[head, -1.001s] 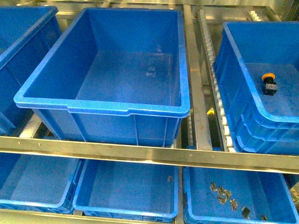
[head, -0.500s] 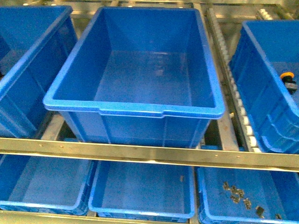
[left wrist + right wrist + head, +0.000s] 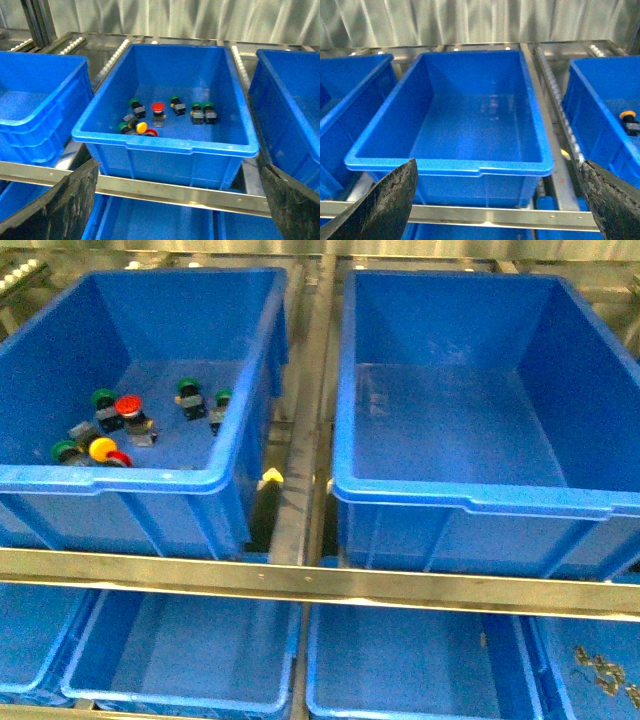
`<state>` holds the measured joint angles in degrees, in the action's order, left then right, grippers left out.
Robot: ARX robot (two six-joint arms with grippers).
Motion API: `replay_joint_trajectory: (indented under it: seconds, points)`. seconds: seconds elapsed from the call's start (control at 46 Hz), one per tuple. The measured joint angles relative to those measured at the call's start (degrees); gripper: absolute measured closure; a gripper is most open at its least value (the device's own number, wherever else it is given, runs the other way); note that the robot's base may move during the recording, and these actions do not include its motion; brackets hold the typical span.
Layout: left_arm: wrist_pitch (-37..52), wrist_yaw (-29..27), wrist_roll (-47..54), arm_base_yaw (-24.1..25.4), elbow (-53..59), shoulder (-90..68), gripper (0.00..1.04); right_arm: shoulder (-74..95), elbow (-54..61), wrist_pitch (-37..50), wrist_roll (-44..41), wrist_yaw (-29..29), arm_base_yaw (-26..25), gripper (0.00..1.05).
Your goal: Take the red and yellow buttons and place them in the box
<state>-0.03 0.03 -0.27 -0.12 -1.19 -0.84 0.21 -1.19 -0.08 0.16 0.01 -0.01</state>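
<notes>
The red and yellow buttons [image 3: 102,448] lay among green-capped switches [image 3: 187,390] near the front-left corner of the left crate [image 3: 150,480]. The left gripper [image 3: 178,165] and right gripper [image 3: 497,162] hung empty, jaws apart. The freestanding red button [image 3: 157,106] looked the cleanest first pick, straddled from above. The box [image 3: 592,95] stood well apart.

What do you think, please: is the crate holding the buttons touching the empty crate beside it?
Apart. The front view shows a metal rail in the gap between the button crate and the empty crate.
</notes>
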Motion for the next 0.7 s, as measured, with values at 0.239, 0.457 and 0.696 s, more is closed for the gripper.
replay_joint_trajectory:
  seconds: [0.239,0.457,0.696]
  points:
    - [0.0,0.0,0.0,0.0,0.0,0.0,0.08,0.0,0.0,0.0,0.0,0.0,0.0,0.07]
    - [0.0,-0.3,0.0,0.0,0.0,0.0,0.08,0.0,0.0,0.0,0.0,-0.4,0.0,0.07]
    - [0.0,0.0,0.0,0.0,0.0,0.0,0.08,0.0,0.0,0.0,0.0,0.0,0.0,0.07]
